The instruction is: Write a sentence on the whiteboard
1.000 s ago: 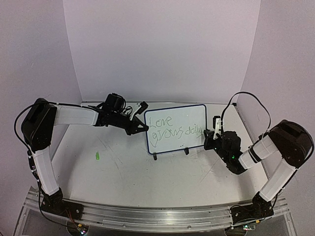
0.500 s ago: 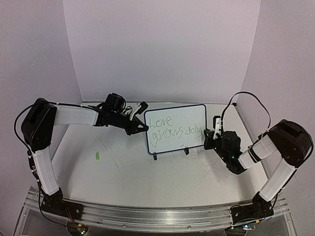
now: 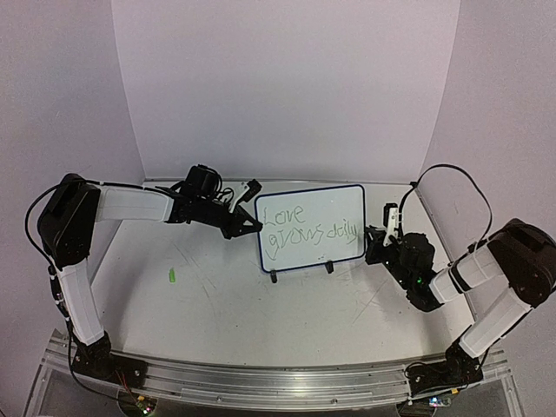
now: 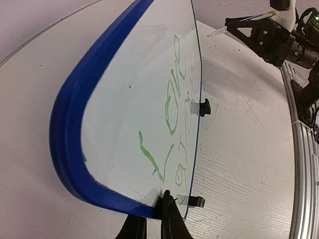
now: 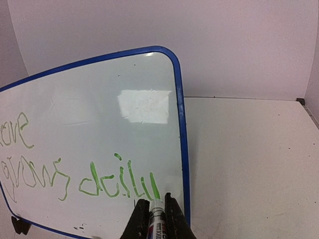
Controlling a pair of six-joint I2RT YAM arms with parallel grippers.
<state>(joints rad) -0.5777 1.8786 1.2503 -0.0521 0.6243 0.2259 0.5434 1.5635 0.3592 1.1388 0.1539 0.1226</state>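
left gripper clamps whiteboard rim | right gripper pinches marker | sentence in green

White table, scuffed, with thin dark scratches. Metal rail along near edge. Mid-rear, the whiteboard stands on two black feet. Small green bit lies left of it, well apart; too small to identify.

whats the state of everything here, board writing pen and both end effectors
whiteboard: upright on its feet
sentence: written, two green lines
marker: uncapped, tip near whiteboard's lower right corner
left end effector: shut on the whiteboard
right end effector: shut on the marker
green bit: lying loose
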